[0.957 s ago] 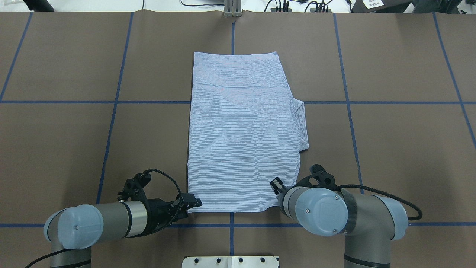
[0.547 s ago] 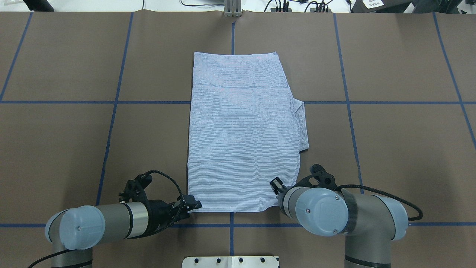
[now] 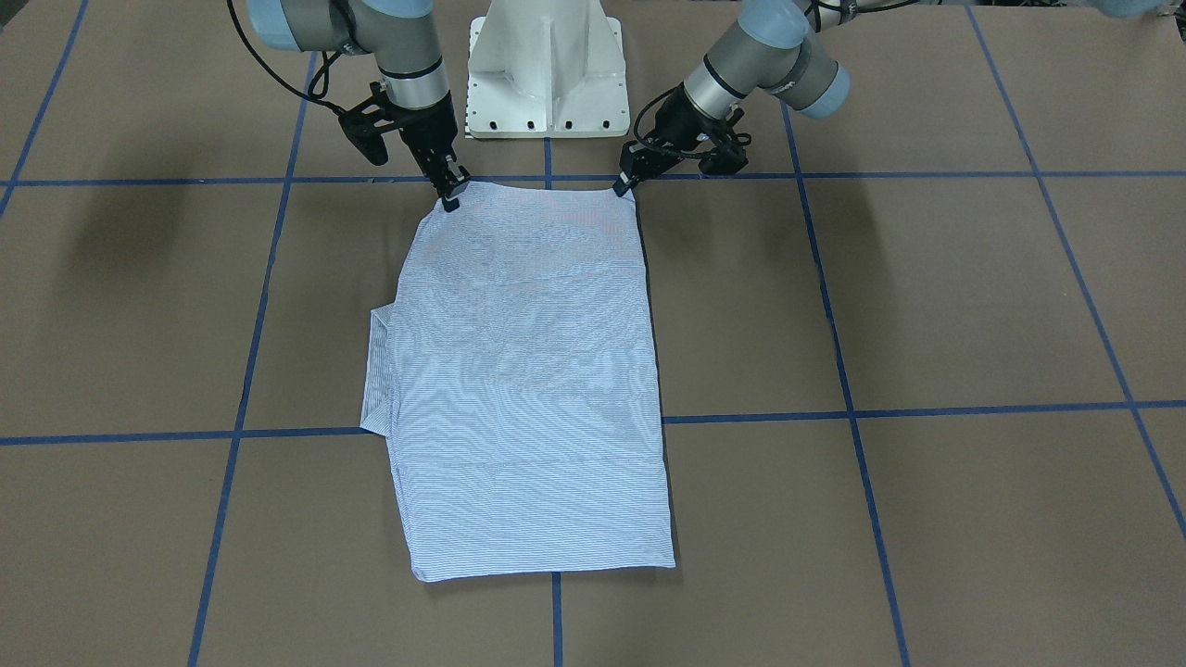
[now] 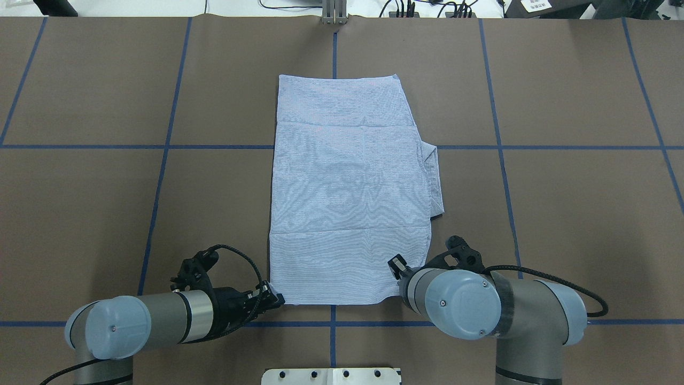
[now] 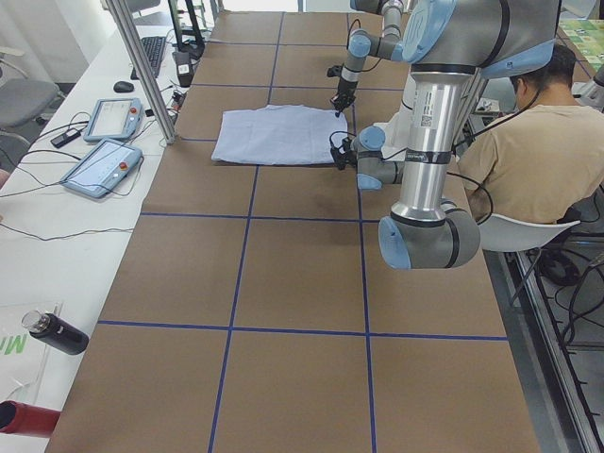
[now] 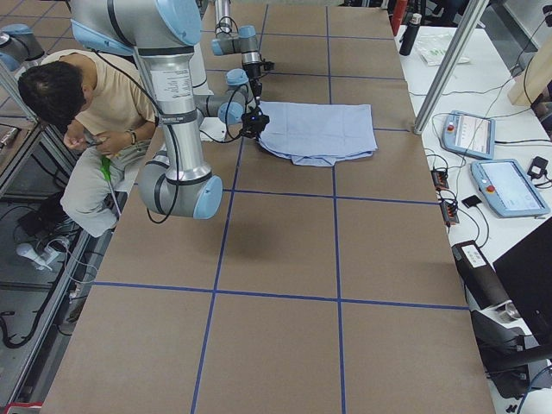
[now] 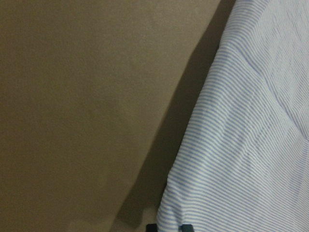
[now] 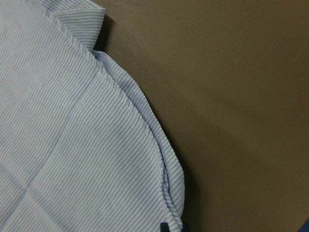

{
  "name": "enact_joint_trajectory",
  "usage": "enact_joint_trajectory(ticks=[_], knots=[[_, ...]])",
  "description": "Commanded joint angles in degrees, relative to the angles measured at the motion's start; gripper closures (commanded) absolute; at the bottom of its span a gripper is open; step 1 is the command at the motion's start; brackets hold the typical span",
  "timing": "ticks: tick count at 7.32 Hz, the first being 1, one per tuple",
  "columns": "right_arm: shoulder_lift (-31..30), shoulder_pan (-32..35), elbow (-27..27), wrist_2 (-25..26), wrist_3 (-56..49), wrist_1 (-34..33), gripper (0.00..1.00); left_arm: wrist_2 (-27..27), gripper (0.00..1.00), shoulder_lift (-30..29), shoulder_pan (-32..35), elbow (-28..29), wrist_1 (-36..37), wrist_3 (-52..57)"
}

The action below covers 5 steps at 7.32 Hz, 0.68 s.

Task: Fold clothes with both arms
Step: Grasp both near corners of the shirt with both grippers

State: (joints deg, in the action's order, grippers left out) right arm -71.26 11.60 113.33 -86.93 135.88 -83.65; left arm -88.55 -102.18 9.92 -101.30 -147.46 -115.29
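Note:
The light blue striped shirt [image 4: 347, 192] lies folded into a tall rectangle in the middle of the brown table, with a folded part [image 4: 435, 182] sticking out on its right side. My left gripper [image 4: 273, 298] is at the shirt's near left corner, low on the table; in the left wrist view its tips [image 7: 169, 227] are closing on the cloth edge. My right gripper [image 3: 451, 197] is at the near right corner, shut on the hem [image 8: 164, 193]. In the overhead view the right wrist hides that gripper. The shirt [image 3: 528, 389] lies flat.
The white pedestal base [image 3: 547, 65] stands just behind both grippers. Blue tape lines [image 4: 165, 147] grid the table. A seated person [image 5: 528, 132] is behind the robot. Two tablets [image 5: 104, 156] and cables lie on the white bench past the table's far edge.
The left gripper's fingers have nearly closed on the shirt's near left corner. The right arm and the shirt have not visibly moved.

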Motion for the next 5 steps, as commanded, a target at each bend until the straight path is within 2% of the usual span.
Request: enact_joint_trajectory(ticks=[1,3,5], knots=[[-0.1,0.0,0.5,0.0,0.1,0.1,1.00,0.1,1.00,0.6,0.3,-1.3,0.0,-0.2],[-2.3,-0.1,3.1,0.5,0.7,0.1,1.00,0.1,1.00,2.5,0.0,-6.2,0.3,-1.7],[-2.5,-0.5,5.7,-2.1,3.5,0.2,1.00,0.2,1.00,4.5,-1.1,-12.4,1.5,-7.4]])
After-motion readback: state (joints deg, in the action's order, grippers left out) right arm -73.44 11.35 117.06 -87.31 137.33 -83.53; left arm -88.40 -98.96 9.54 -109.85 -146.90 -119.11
